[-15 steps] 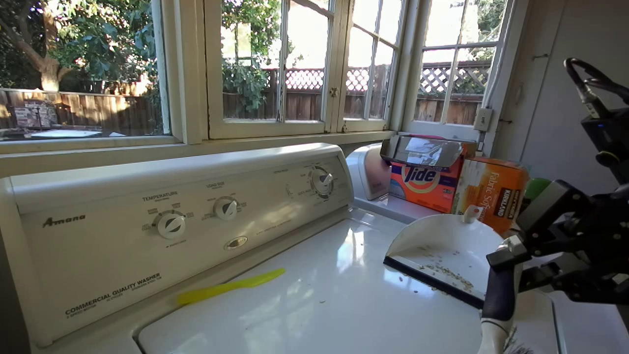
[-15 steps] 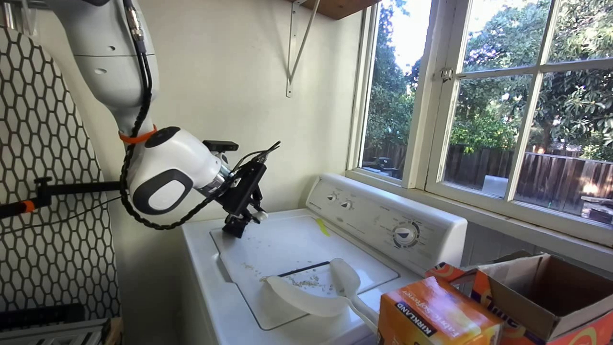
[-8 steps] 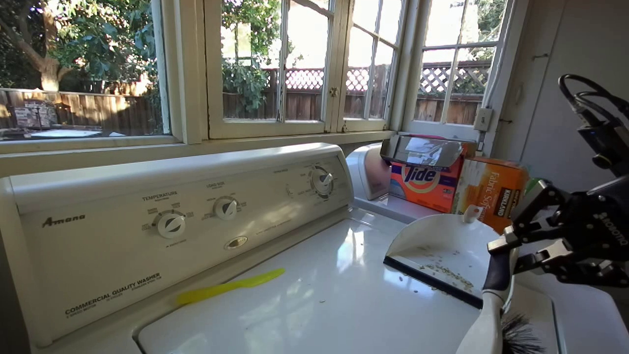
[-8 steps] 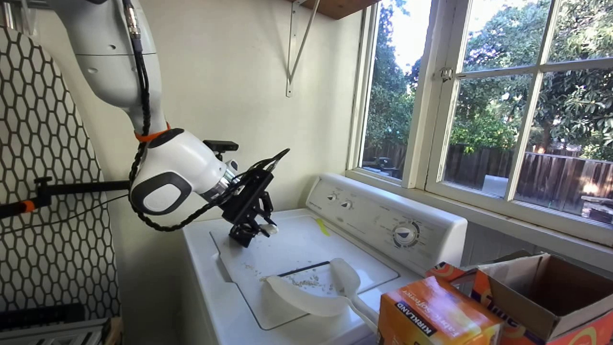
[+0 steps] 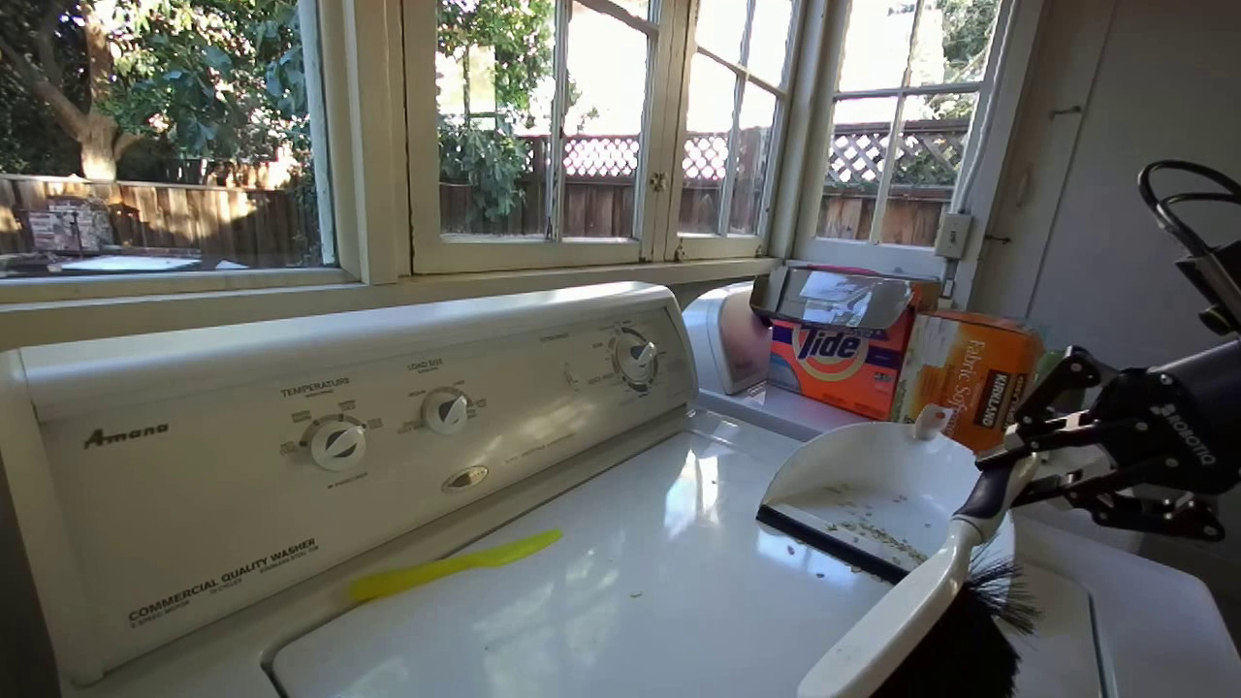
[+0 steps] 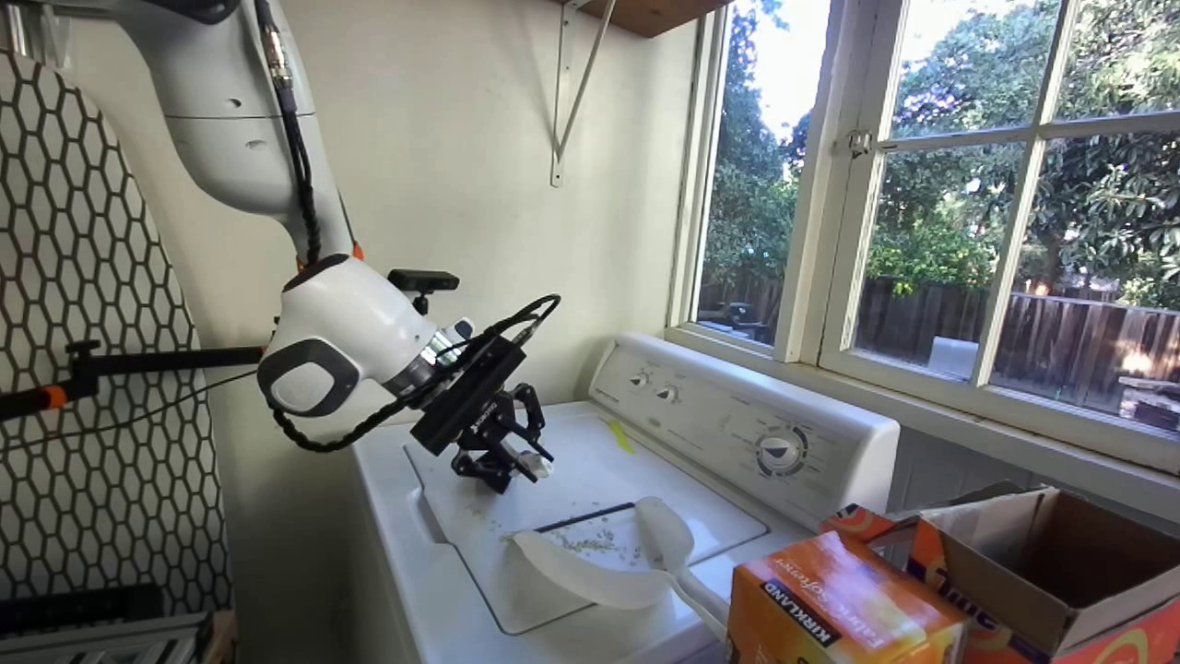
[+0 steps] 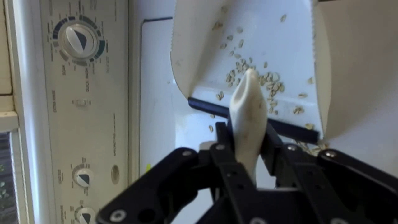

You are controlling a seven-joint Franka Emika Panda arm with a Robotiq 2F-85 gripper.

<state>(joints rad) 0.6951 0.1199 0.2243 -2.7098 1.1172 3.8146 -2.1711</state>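
My gripper (image 7: 244,133) is shut on the handle of a white hand brush (image 5: 897,620) with a dark grip section. In an exterior view the brush slants down to the lower left, its dark bristles (image 5: 960,640) facing down. Whether the bristles touch the lid cannot be told. In the wrist view the pale handle end (image 7: 250,105) points out over a white dustpan (image 7: 273,21) with a dark front lip. Pale flakes (image 7: 272,85) lie in the dustpan, and a few are scattered before its lip. In an exterior view, the gripper (image 6: 535,468) is above the lid, behind the dustpan (image 6: 599,583).
Everything rests on a white washer lid (image 5: 582,630), with a raised knob panel (image 5: 504,388) along one side. A yellow-green utensil (image 5: 456,565) lies by the panel. Beyond the dustpan stand an orange Kirkland box (image 6: 830,590) and an open Tide box (image 6: 1014,553).
The gripper has shifted toward the dustpan and turned, still holding the brush. The brush has swung from nearly upright to a slant, bringing more of its head and bristles into view.
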